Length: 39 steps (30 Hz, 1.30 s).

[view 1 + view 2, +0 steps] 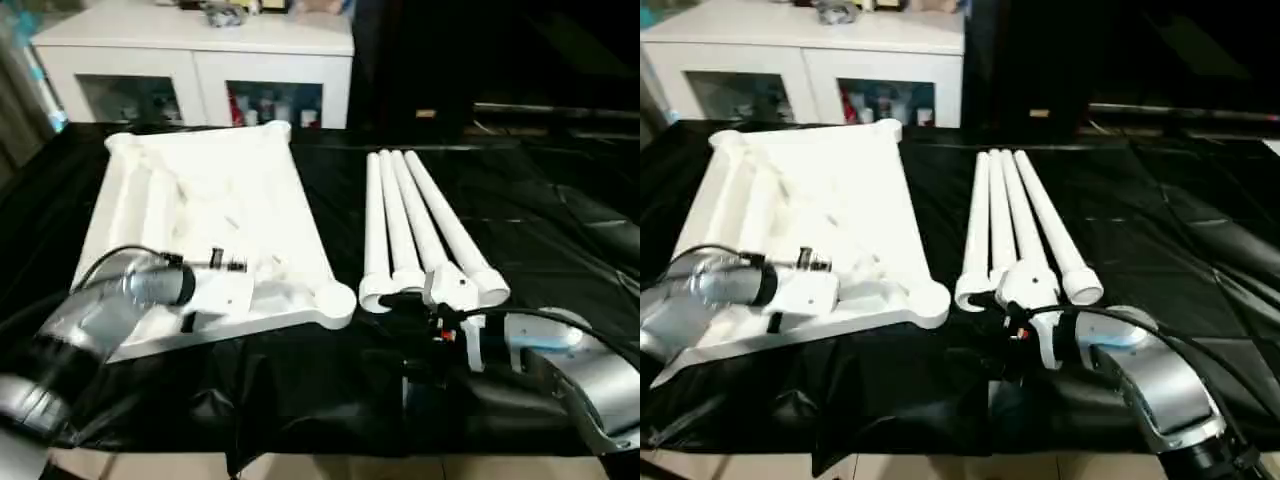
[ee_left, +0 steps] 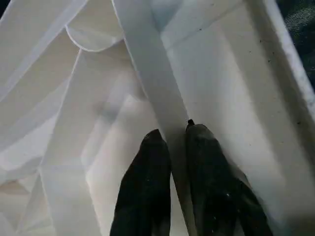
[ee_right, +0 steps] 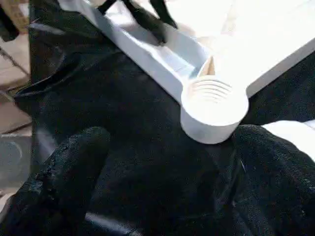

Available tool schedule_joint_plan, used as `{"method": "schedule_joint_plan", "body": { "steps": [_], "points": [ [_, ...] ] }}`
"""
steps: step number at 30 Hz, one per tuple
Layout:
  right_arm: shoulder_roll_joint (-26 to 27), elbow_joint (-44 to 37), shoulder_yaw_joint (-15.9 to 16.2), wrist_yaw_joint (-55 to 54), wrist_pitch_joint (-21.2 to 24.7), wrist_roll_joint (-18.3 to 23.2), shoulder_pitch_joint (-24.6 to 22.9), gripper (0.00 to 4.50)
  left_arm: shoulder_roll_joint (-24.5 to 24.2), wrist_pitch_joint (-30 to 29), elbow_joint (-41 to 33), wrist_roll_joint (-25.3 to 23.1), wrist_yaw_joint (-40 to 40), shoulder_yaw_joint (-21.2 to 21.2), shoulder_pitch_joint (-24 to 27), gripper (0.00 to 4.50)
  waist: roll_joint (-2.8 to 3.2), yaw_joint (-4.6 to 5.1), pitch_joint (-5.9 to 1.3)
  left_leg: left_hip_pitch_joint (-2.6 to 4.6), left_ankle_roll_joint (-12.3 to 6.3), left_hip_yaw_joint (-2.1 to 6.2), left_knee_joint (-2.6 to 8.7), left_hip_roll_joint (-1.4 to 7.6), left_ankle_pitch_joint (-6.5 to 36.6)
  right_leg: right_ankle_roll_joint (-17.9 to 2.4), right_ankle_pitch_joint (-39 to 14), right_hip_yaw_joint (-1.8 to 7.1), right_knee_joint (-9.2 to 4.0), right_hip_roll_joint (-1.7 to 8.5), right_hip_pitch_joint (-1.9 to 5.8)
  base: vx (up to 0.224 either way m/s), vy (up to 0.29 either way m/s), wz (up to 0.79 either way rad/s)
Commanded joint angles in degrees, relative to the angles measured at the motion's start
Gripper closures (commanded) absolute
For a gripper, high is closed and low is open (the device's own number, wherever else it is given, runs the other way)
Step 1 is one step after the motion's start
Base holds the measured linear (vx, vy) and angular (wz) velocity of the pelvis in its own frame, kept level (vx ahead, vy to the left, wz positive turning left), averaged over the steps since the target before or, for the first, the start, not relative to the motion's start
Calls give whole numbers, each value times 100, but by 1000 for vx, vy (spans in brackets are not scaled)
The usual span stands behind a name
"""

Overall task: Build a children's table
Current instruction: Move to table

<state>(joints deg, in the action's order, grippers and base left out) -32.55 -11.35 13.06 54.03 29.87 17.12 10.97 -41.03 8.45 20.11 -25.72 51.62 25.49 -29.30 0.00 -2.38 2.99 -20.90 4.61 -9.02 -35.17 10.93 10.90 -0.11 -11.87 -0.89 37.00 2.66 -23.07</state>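
The right gripper (image 3: pixel 162 162) is held wide open just before the near ends of the four legs (image 1: pixel 425 225), whose long axes run away from it, beside the upturned table top (image 1: pixel 215 215), where the left gripper (image 2: pixel 170 147) is nearly closed on a rib.

Black-draped counter with the table parts laid out on it.

I see the counter (image 1: pixel 520 200) covered in a wrinkled, glossy black sheet that runs from the near edge to the far side. On its left half the white table top (image 1: pixel 210 200) lies upside down, ribbed underside facing up, with a round threaded corner socket (image 3: pixel 214 105) at its near right corner resting on the sheet. To the right of it, apart from the top, four white tube legs (image 1: pixel 415 225) lie side by side, touching one another, running from far to near and fanning slightly, their wider ends toward the near edge. My right hand (image 3: pixel 162 182) hovers low over the sheet just beside that corner socket.
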Motion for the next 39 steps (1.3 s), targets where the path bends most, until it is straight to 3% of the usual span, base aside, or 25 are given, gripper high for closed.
{"method": "schedule_joint_plan", "body": {
  "steps": [1,3,4,6,14,16,20,24,25,27,28,34,39],
  "points": [
    [18,-153,16,-77,56,-16,-16,0,35,-562,-456,-97,-592,-320,235,417,-23,-65,-315,12,59,77,464,169,1409,-782,-1981,223,-564,421,201,0,0,0],
    [31,-136,29,-90,37,-25,-26,0,50,-740,-612,-127,-642,-394,295,417,-18,-60,-325,0,22,48,440,152,1235,-973,-1384,208,-517,393,218,0,0,0],
    [38,-120,33,-94,23,-33,-28,0,53,-884,-730,-167,-663,-443,330,419,-5,-88,-346,30,-32,36,424,154,1144,-1086,-1105,213,-512,410,227,0,0,0],
    [61,-103,34,-113,9,-39,-30,0,28,-1091,-982,-228,-685,-550,390,424,16,-125,-351,-2,-84,31,420,149,966,-1177,-726,202,-492,396,244,0,0,0],
    [133,-70,68,-197,-33,-56,-64,0,-5,-1751,-1886,-70,-291,-788,698,430,55,-153,-316,7,30,58,462,152,1354,-1109,-1176,198,-527,410,242,0,0,0],
    [134,-85,64,-209,-32,-43,-81,0,15,-1896,-2112,135,-199,-826,832,431,53,-155,-321,2,25,60,461,149,1295,-1137,-1028,197,-512,399,246,0,0,0],
    [116,-118,17,-212,-13,0,-108,0,341,-2033,-2563,1022,-108,-1102,1145,435,70,-175,-340,9,-1,45,451,151,1185,-1276,-672,185,-491,393,248,0,0,0],
    [95,-86,-9,-199,-27,7,-90,0,453,-2255,-2874,1347,81,-1218,1393,445,-9,-191,-364,-7,-157,31,440,165,817,-1378,-10,171,-432,390,290,0,0,0],
    [91,-70,-11,-195,-32,8,-77,0,463,-2255,-2929,1424,150,-1210,1426,446,-5,-195,-364,-17,-203,30,433,159,717,-1388,70,168,-424,398,302,0,0,0],
    [82,-39,-14,-183,-43,9,-47,0,554,-2355,-2968,1503,102,-1224,1443,448,-2,-190,-363,-17,-246,26,431,160,646,-1392,102,170,-422,404,307,0,0,0],
    [77,-12,-14,-173,-51,5,-19,0,561,-2321,-2932,1496,90,-1168,1422,448,-43,-178,-357,-19,-276,9,428,155,655,-1384,72,172,-439,399,306,0,0,0],
    [51,54,-34,-142,-67,-3,84,0,539,-2154,-2682,1318,1,-974,1277,448,-12,-164,-327,5,-195,11,443,158,907,-1202,-603,182,-501,406,286,0,0,0],
    [38,45,-46,-141,-64,0,86,0,495,-2124,-2646,1288,-24,-982,1260,448,-2,-160,-340,3,-163,17,441,159,859,-1178,-491,182,-487,401,286,0,0,0]
  ]
}}
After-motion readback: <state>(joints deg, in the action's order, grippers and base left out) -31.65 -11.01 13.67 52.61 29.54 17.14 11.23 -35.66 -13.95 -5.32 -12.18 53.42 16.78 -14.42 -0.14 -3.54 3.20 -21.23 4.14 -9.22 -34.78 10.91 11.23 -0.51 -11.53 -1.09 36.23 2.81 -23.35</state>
